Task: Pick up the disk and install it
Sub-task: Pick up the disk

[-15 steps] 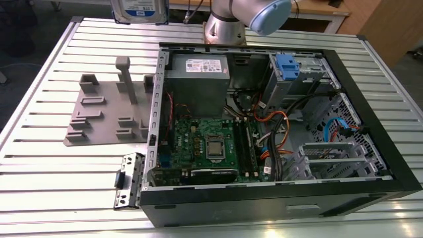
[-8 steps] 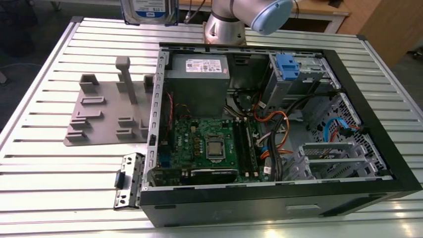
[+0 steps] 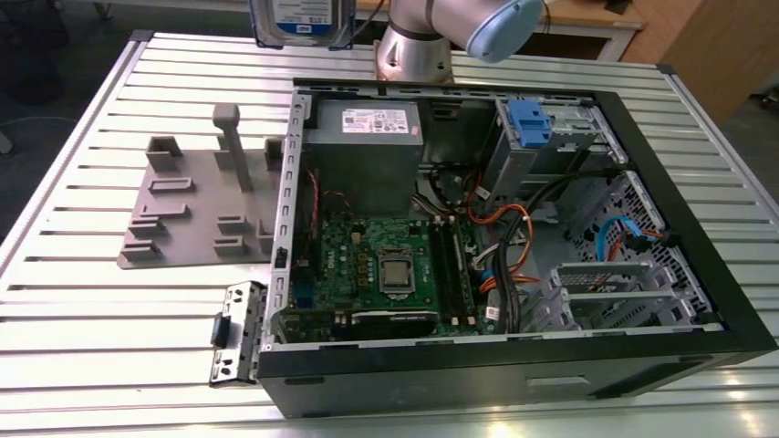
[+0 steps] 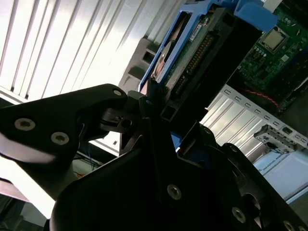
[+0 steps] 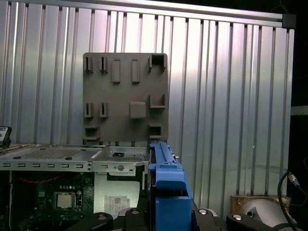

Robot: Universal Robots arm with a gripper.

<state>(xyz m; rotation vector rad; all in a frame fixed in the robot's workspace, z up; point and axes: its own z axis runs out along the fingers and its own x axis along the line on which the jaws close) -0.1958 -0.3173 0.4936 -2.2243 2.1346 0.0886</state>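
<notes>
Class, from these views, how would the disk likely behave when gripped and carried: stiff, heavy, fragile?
The disk looks rigid, a metal body in blue carrier rails, so probably won't flex. Likely dense for its size. Its exposed circuit board suggests it is fragile to knocks.

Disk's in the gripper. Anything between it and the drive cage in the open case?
Nothing visible. The gripper holds the disk raised clear of the open case. The drive cage lies uncovered; cables run beside it, apparently not across it.

shiny ribbed metal table; matt grey plastic plate; disk framed in smooth blue plastic; matt black computer case.
</notes>
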